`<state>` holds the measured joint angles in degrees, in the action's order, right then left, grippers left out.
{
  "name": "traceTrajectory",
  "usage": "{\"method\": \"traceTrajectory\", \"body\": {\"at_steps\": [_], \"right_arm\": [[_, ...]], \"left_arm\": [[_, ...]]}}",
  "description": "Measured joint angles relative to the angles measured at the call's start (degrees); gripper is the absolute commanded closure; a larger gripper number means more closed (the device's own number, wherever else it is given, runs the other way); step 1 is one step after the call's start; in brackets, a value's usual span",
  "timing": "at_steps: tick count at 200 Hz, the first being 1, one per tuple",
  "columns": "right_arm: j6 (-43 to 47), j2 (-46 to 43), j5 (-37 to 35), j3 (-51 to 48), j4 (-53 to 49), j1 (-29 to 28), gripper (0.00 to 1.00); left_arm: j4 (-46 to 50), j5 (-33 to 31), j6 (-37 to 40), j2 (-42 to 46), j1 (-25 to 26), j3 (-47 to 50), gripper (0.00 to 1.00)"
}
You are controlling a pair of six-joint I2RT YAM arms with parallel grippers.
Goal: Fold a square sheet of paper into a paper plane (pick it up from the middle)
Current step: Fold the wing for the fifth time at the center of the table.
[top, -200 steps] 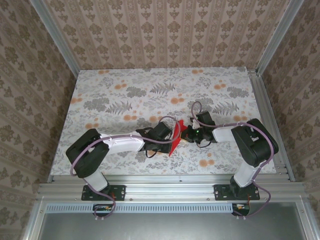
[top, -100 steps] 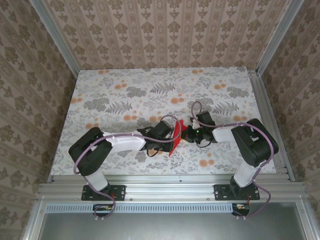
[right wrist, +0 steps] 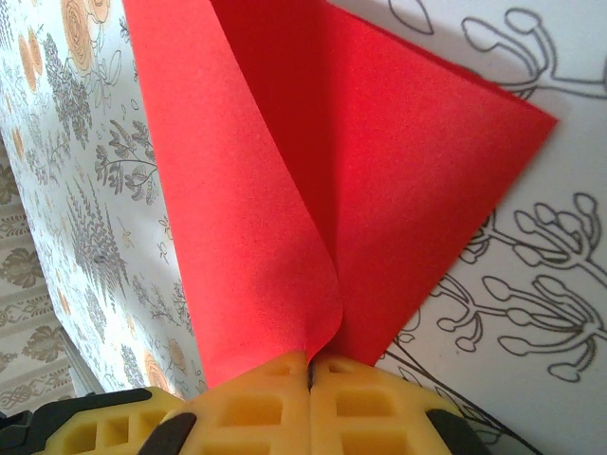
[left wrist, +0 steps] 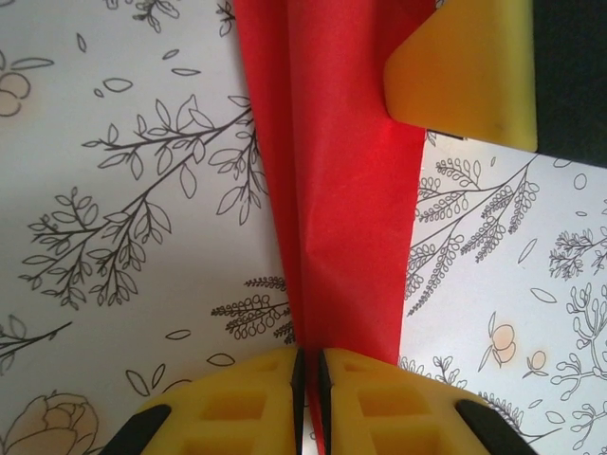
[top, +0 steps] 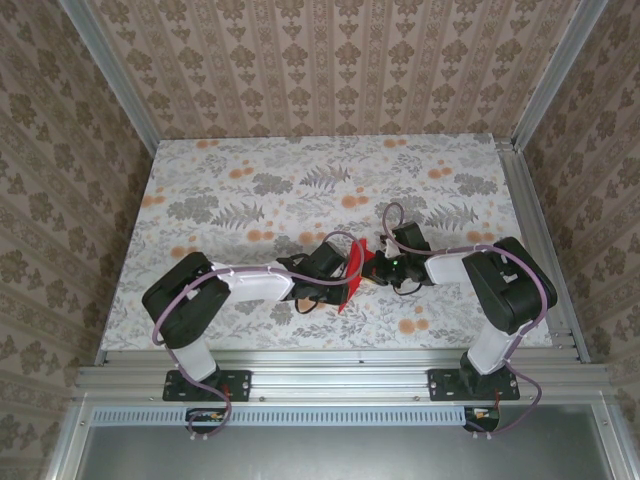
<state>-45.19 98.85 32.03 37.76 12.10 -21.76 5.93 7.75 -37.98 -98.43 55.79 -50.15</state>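
While upright, sheet of paper (top: pixel 350 270) tight in left hand (left wrist: pixel 308 368) and right hand (right wrist: pixel 310 368).

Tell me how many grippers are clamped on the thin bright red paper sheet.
2. The left gripper pinches the folded thin bright red paper sheet on its left side; the right gripper pinches it on the opposite side, facing the left one.

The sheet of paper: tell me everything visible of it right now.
The sheet of paper is thin, matte, plain bright red, folded into overlapping layers with one soft, unpressed bend. It is held roughly on edge over the floral table, near the front centre. The left tool is shut on one narrow end; the right tool is shut on the rounded fold.
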Motion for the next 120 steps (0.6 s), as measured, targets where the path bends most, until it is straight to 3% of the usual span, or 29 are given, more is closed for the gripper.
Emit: {"method": "traceTrajectory", "body": {"at_steps": [120], "right_arm": [[-0.68, 0.0, 0.37, -0.5, 1.2, 0.17, 1.0]], "left_arm": [[4.11, -1.05, 1.81, -2.03, 0.44, -3.21, 0.85]]}}
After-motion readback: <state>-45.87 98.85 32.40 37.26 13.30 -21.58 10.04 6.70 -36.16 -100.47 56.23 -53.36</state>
